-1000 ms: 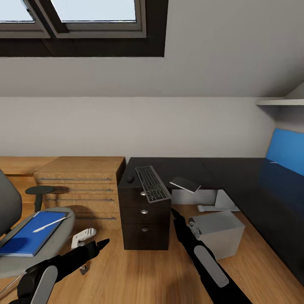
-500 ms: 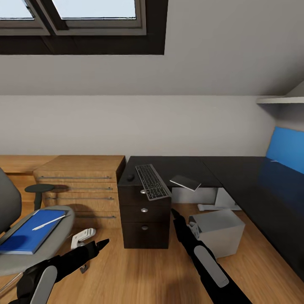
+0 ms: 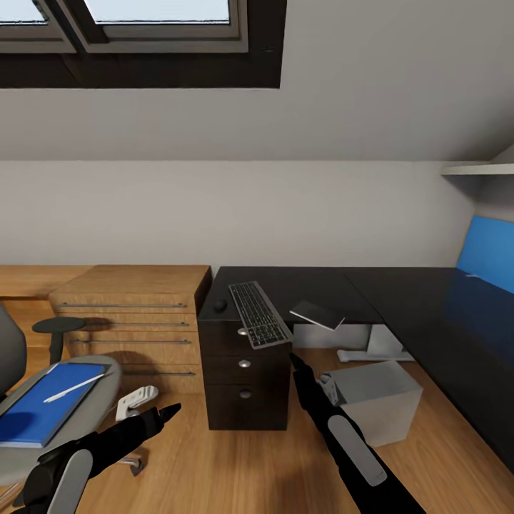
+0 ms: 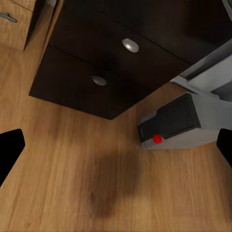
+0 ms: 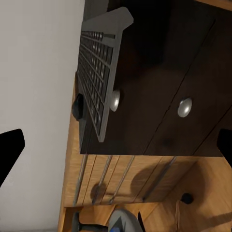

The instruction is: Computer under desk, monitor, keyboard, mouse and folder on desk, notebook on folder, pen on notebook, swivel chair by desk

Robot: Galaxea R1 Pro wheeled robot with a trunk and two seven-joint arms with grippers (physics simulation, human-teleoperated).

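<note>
The keyboard lies on the black desk above the drawers, its front end over the edge, with the mouse to its left. A thin grey notebook overhangs the desk's edge. On the floor beside the drawers lies the computer, red button showing. The blue folder, with the pen on it, rests on the swivel chair at the left. Both arms hang low over the floor: left gripper and right gripper are open and empty. The monitor is out of view.
A light wooden drawer cabinet stands left of the desk's black drawers. A blue panel stands at the desk's far right. The chair's chrome base is close to my left arm. Wooden floor lies ahead.
The whole picture has shifted slightly, so the camera moved; the chair now sits further left in view. Both arms and the desk's things hold their places.
</note>
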